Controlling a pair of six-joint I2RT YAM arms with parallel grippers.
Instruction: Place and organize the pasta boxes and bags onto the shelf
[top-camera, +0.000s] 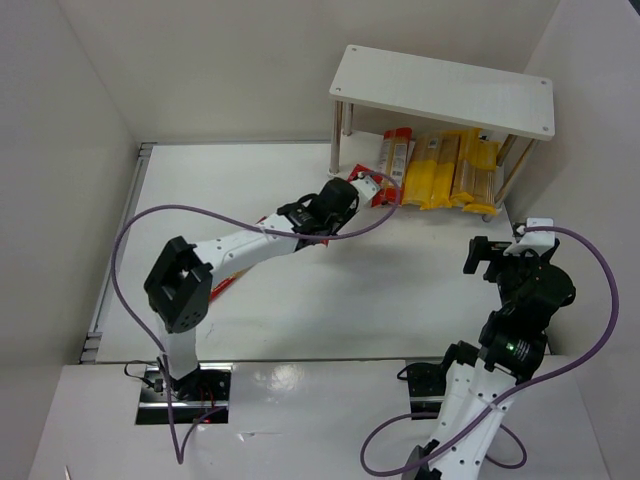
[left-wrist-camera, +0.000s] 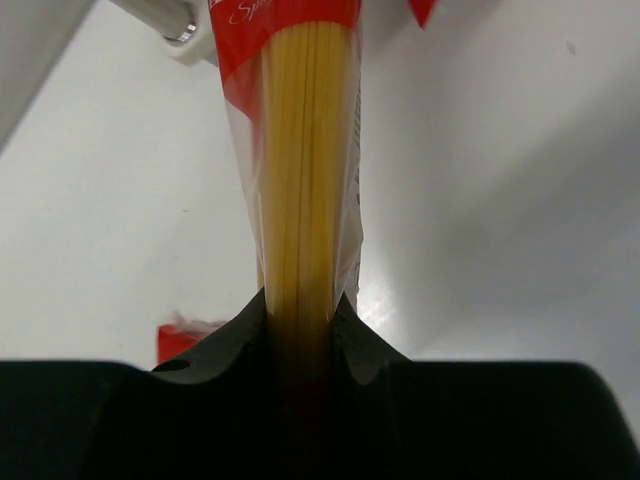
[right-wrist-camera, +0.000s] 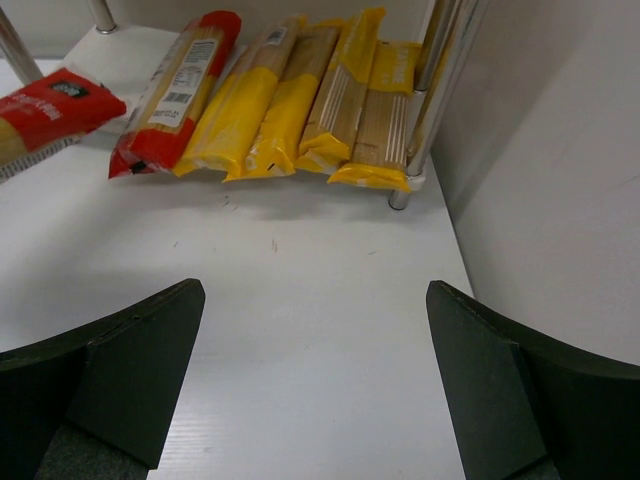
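Observation:
My left gripper (top-camera: 352, 198) is shut on a red-ended spaghetti pack (top-camera: 366, 186) and holds it just left of the shelf (top-camera: 440, 88). In the left wrist view the gripper (left-wrist-camera: 303, 312) clamps the pack's clear middle (left-wrist-camera: 305, 150). Its red end also shows in the right wrist view (right-wrist-camera: 55, 108). Under the shelf's white top board lie a red-ended pack (top-camera: 393, 160) (right-wrist-camera: 175, 90) and several yellow packs (top-camera: 445, 170) (right-wrist-camera: 300, 95), side by side. My right gripper (top-camera: 497, 255) (right-wrist-camera: 312, 330) is open and empty, raised above the table in front of the shelf.
Another red-ended pack (top-camera: 222, 288) lies on the table partly under my left arm; its red end shows in the left wrist view (left-wrist-camera: 182, 340). White walls close in the table on the left, back and right. A silver shelf leg (right-wrist-camera: 440, 80) stands near the right wall.

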